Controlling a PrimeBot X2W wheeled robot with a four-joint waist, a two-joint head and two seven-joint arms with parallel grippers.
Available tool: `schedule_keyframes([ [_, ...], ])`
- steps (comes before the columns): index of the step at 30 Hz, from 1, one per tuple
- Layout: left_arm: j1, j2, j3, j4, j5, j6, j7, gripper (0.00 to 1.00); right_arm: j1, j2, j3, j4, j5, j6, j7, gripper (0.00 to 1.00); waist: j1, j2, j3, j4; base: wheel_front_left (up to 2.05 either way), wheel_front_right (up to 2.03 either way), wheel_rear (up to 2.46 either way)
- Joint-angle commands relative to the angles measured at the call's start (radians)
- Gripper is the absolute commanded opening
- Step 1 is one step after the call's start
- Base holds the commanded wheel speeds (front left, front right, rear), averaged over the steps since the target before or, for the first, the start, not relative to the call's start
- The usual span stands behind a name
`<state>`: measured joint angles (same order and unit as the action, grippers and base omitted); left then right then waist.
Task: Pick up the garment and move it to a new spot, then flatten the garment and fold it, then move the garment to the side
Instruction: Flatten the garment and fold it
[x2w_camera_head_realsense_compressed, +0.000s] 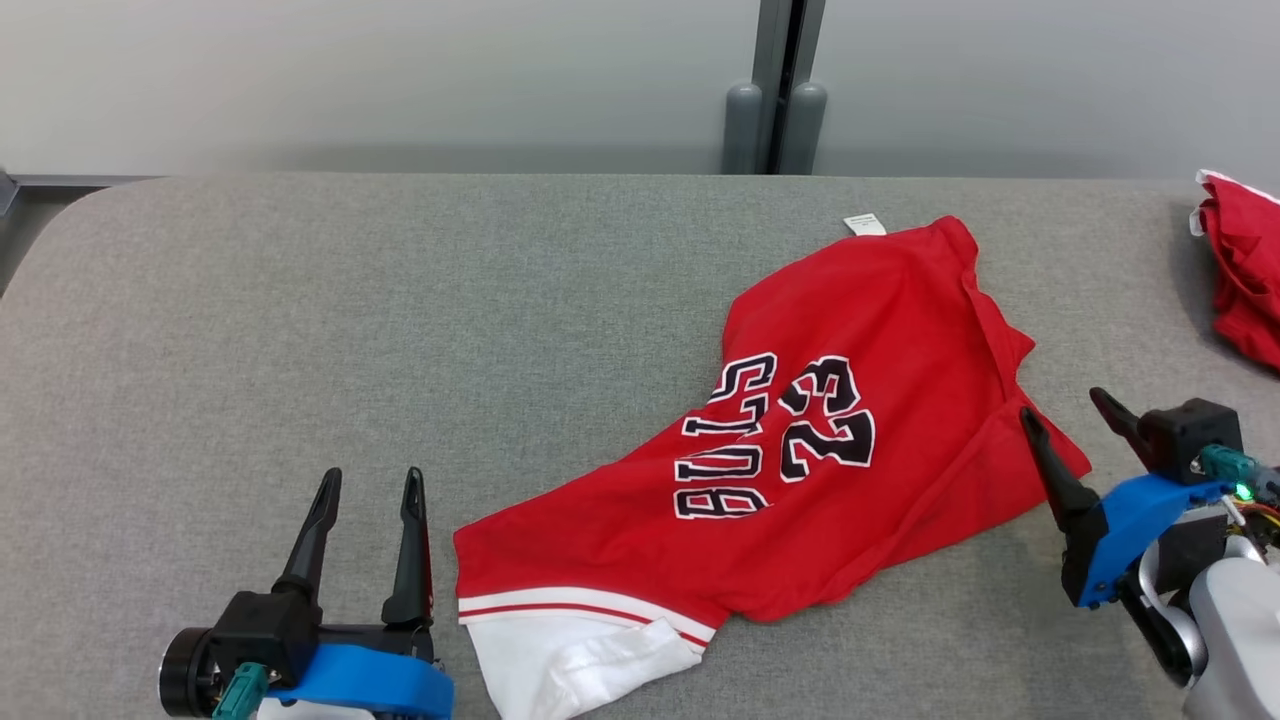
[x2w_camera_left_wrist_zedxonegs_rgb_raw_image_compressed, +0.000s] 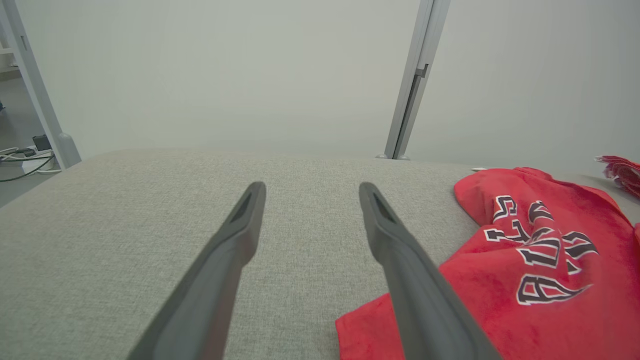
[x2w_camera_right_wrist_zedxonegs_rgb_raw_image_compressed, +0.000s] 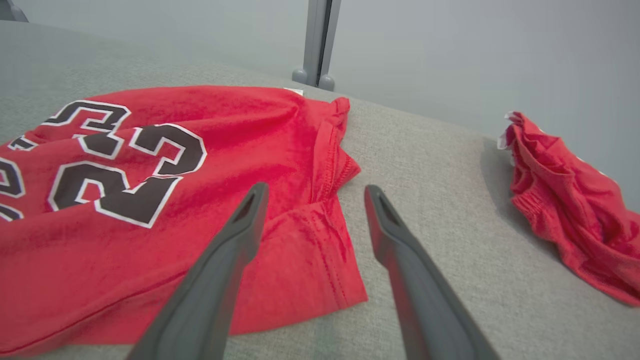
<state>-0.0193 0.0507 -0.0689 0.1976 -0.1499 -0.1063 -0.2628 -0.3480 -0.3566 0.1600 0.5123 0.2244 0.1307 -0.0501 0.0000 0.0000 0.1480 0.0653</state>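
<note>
At the bench's (x2w_camera_head_realsense_compressed: 300, 300) near left, the left hand (x2w_camera_head_realsense_compressed: 371, 478) stands open and empty, just beside the hem of the red garment (x2w_camera_head_realsense_compressed: 900, 320), which lies rumpled right of centre. The right hand (x2w_camera_head_realsense_compressed: 1062, 405), likewise open, is at the garment's right edge. Another red cloth (x2w_camera_head_realsense_compressed: 1245, 270) lies farther right.

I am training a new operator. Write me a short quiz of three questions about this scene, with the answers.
1. True or false: the left jaws are shut on the red jersey.
2. Which number is printed on the jersey? A) 23 B) 45 C) 10
3. Fill in: the second red garment lies at the grey table's ____ edge, by the robot's own sides.

Key
1. False: the left jaws stand open and hold nothing.
2. A
3. right
</note>
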Motion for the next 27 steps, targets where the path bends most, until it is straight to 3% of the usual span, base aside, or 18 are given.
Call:
schedule_keyframes([
  [1, -0.014, -0.001, -0.001, 0.000, -0.004, 0.002, -0.003, 1.00, -0.020, -0.014, 0.009, 0.013, 0.009, 0.000, 0.015, 1.00, 0.0000, 0.0000, 0.011, 0.011, 0.00, 0.00, 0.00],
  [8, -0.035, -0.001, -0.016, -0.002, -0.014, 0.009, -0.003, 1.00, -0.088, -0.065, 0.066, 0.097, 0.052, 0.000, 0.082, 1.00, 0.0000, 0.0000, 0.048, 0.040, 0.00, 0.00, 0.00],
  [16, -0.056, -0.001, -0.032, -0.003, -0.021, 0.014, -0.003, 1.00, -0.124, -0.079, 0.126, 0.195, 0.107, 0.000, 0.105, 1.00, 0.0000, 0.0000, 0.079, 0.062, 0.00, 0.00, 0.00],
  [17, -0.058, 0.000, -0.032, -0.003, -0.021, 0.015, -0.003, 1.00, -0.126, -0.077, 0.137, 0.203, 0.114, 0.000, 0.108, 0.13, 0.0000, 0.0000, 0.081, 0.062, 0.00, 0.00, 0.00],
  [18, -0.060, -0.001, -0.032, -0.002, -0.021, 0.015, -0.003, 1.00, -0.130, -0.076, 0.144, 0.206, 0.125, 0.000, 0.103, 0.00, 0.0000, 0.0000, 0.083, 0.062, 0.00, 0.00, 0.00],
  [27, -0.047, -0.001, -0.020, 0.006, -0.014, 0.016, -0.003, 1.00, -0.126, -0.077, 0.155, 0.229, 0.146, 0.000, -0.073, 0.00, 0.0000, 0.0000, 0.054, 0.029, 0.00, 0.00, 0.00],
])
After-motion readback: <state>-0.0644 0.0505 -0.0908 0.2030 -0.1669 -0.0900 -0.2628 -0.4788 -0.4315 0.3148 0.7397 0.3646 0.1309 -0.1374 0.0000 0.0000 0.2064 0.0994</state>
